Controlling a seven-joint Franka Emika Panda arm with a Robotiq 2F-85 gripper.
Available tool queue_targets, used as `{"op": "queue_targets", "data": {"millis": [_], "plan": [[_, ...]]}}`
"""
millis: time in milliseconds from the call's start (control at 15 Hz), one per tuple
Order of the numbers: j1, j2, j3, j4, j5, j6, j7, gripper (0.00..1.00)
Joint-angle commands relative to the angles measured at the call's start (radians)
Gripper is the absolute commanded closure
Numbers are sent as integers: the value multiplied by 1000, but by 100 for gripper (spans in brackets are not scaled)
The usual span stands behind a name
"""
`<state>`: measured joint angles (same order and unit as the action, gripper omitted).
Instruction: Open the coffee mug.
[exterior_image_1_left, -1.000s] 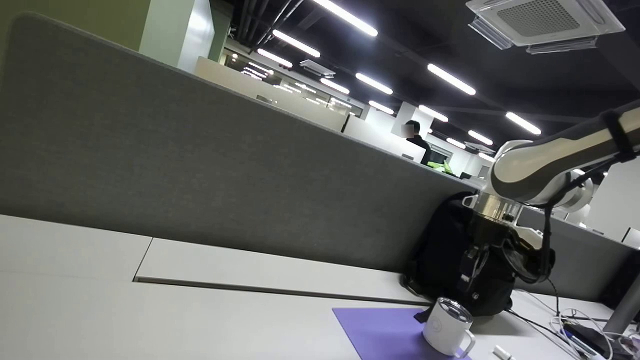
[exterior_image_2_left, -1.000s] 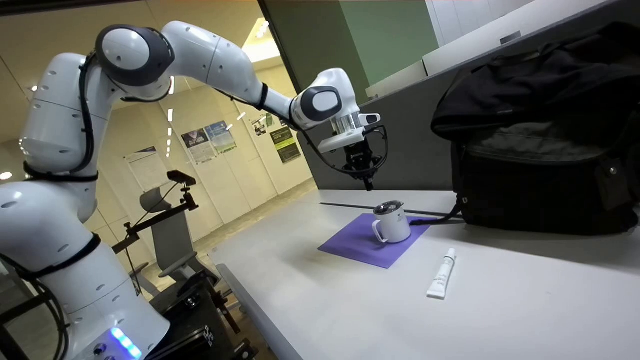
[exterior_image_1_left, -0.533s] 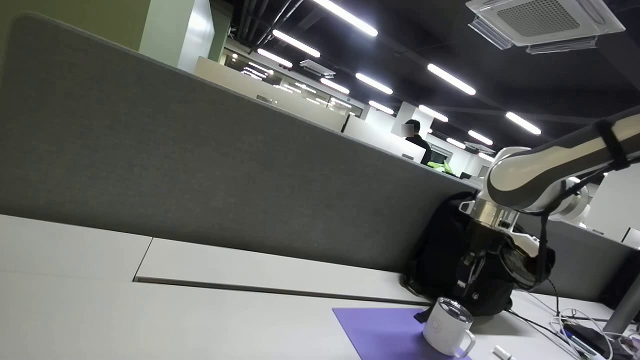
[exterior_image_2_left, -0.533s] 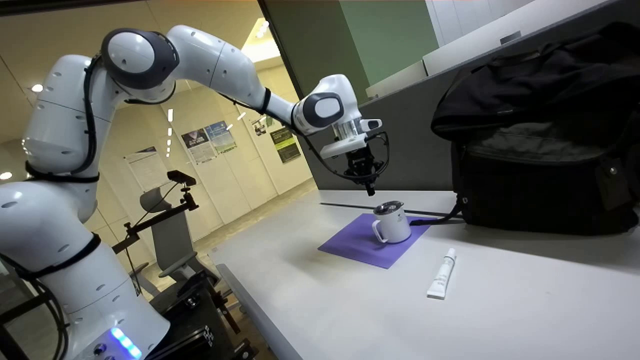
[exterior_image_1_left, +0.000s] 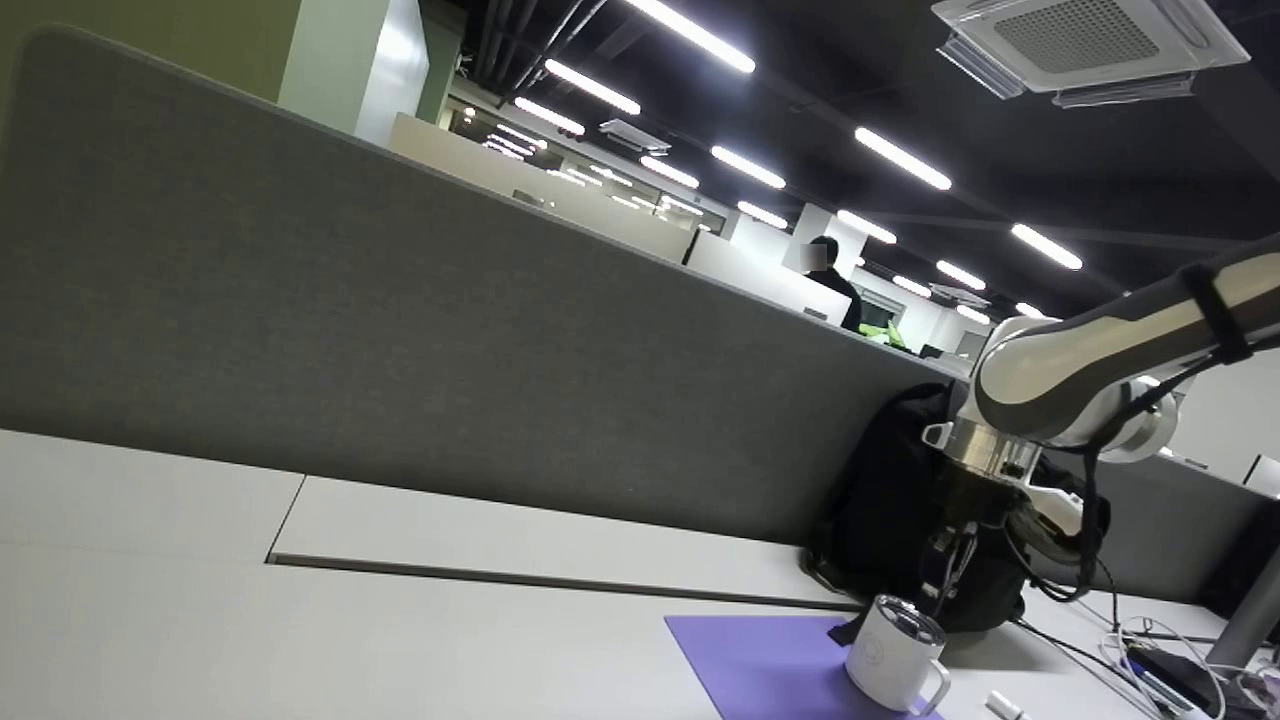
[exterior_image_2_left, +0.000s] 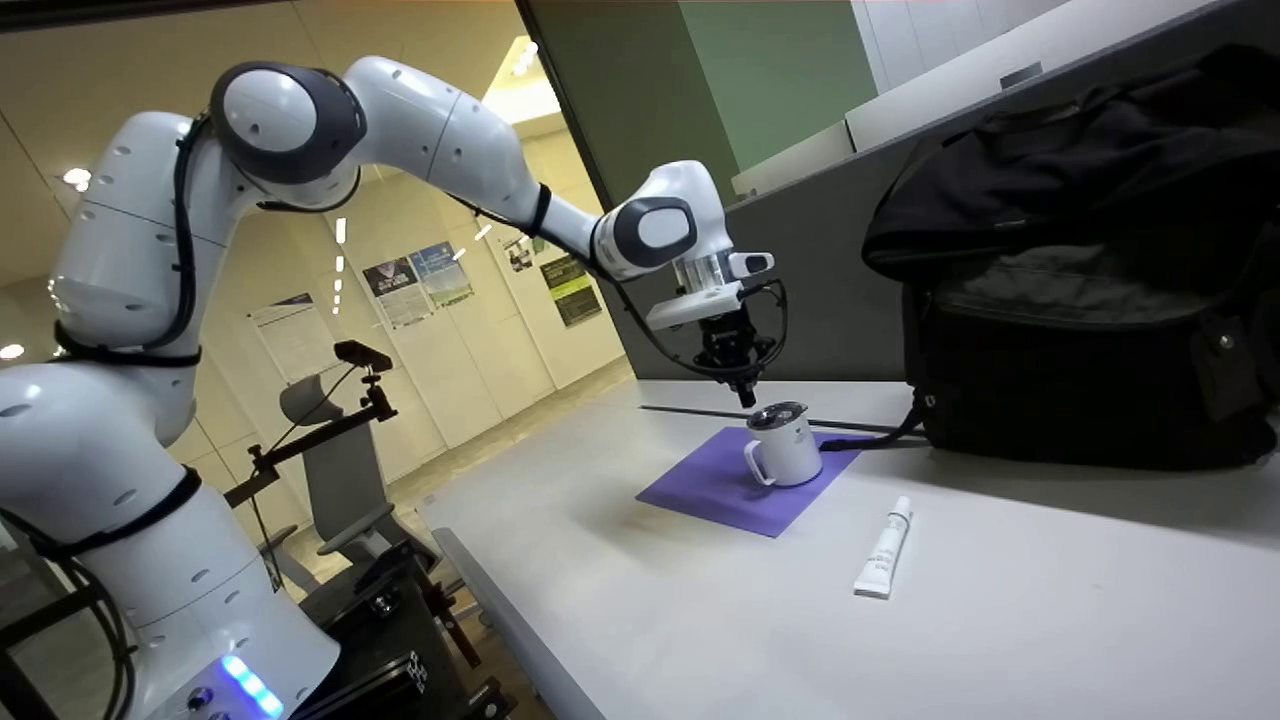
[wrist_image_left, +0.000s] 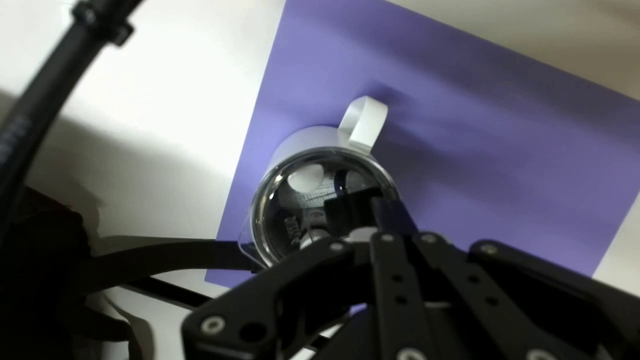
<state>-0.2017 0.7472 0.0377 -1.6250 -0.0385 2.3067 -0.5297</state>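
The white coffee mug (exterior_image_1_left: 885, 660) stands upright on a purple sheet (exterior_image_1_left: 760, 655). It also shows in an exterior view (exterior_image_2_left: 792, 458), its handle facing the front left. In the wrist view the mug (wrist_image_left: 305, 141) has a clear, shiny round lid (wrist_image_left: 287, 200) with a small transparent tab at its left edge. My gripper (exterior_image_2_left: 747, 398) points down, its tips close to the lid's rim. In the wrist view the gripper's fingertips (wrist_image_left: 371, 212) are together with nothing seen between them, and they cover part of the lid. Whether they touch the lid cannot be told.
A large black bag (exterior_image_2_left: 1080, 330) stands behind the mug, and its strap (wrist_image_left: 200, 256) reaches onto the purple sheet beside the mug. A white tube (exterior_image_2_left: 884, 550) lies on the table (exterior_image_2_left: 1000, 620). A grey partition (exterior_image_1_left: 450, 330) runs along the back.
My gripper has moved down, from well above the mug to close by its lid. The mug, sheet, tube and bag have not moved.
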Motion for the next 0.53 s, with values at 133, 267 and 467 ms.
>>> {"op": "queue_targets", "data": {"millis": [133, 267, 467], "plan": [[-15, 19, 7, 10, -2, 18, -7, 100], [-23, 18, 11, 5, 2, 39, -15, 100], [-28, 32, 18, 10, 6, 68, -19, 100]]}}
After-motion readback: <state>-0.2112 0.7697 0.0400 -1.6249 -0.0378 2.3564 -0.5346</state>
